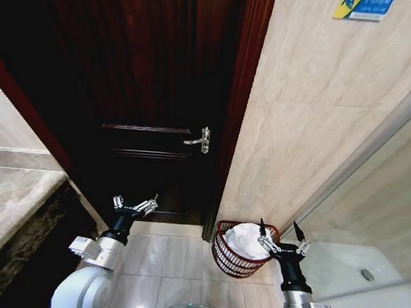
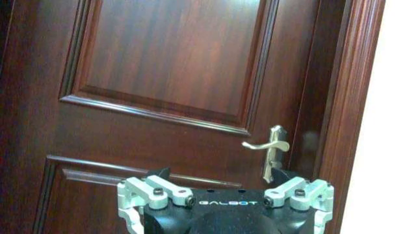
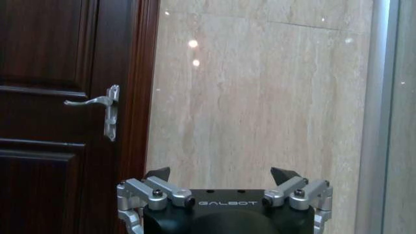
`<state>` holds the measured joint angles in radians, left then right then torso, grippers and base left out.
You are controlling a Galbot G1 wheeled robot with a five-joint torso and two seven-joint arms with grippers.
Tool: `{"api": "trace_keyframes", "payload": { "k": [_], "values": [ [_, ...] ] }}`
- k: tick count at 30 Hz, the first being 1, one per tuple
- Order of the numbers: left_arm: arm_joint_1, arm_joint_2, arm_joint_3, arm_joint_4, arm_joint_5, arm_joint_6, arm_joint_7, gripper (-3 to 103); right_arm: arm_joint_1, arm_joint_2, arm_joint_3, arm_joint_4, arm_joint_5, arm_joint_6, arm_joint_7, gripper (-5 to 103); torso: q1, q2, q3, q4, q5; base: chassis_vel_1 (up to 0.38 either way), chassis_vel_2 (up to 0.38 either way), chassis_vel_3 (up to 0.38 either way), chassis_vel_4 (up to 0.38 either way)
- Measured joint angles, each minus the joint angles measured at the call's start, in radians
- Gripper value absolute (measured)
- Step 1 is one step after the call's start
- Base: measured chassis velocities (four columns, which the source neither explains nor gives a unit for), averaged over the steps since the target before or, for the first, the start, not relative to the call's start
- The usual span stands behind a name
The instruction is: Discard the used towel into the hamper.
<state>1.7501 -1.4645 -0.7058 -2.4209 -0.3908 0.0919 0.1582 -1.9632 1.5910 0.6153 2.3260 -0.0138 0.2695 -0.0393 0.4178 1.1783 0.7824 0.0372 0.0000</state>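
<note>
The hamper [image 1: 235,263], a small reddish-brown wire basket, stands on the tiled floor against the wall beside the door frame. A white towel [image 1: 244,240] lies bunched inside it. My right gripper [image 1: 278,228] is held up by the hamper's right rim, open, with nothing between its fingers. In the right wrist view the right gripper [image 3: 221,173] points at the beige wall. My left gripper [image 1: 135,203] is raised on the left in front of the door, open and empty. The left gripper [image 2: 221,173] faces the door panel in the left wrist view.
A dark wooden door [image 1: 147,87] with a silver lever handle [image 1: 201,140] fills the middle. Beige marble wall [image 1: 312,119] lies to its right, then a glass shower partition [image 1: 377,206]. A stone counter [image 1: 10,205] sits at the left.
</note>
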Motion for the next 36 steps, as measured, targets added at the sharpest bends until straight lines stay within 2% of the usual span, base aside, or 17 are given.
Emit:
{"api": "trace_keyframes", "payload": {
  "k": [25, 36],
  "values": [
    [0.0, 0.0, 0.0, 0.0, 0.0, 0.0, 0.0, 100, 0.0, 0.0, 0.0, 0.0, 0.0, 0.0, 0.0, 100, 0.062, 0.138, 0.076, 0.0, 0.0, 0.0, 0.0, 0.0, 0.0],
    [0.0, 0.0, 0.0, 0.0, 0.0, 0.0, 0.0, 100, 0.0, 0.0, 0.0, 0.0, 0.0, 0.0, 0.0, 100, 0.066, 0.146, 0.08, 0.0, 0.0, 0.0, 0.0, 0.0, 0.0]
  ]
}}
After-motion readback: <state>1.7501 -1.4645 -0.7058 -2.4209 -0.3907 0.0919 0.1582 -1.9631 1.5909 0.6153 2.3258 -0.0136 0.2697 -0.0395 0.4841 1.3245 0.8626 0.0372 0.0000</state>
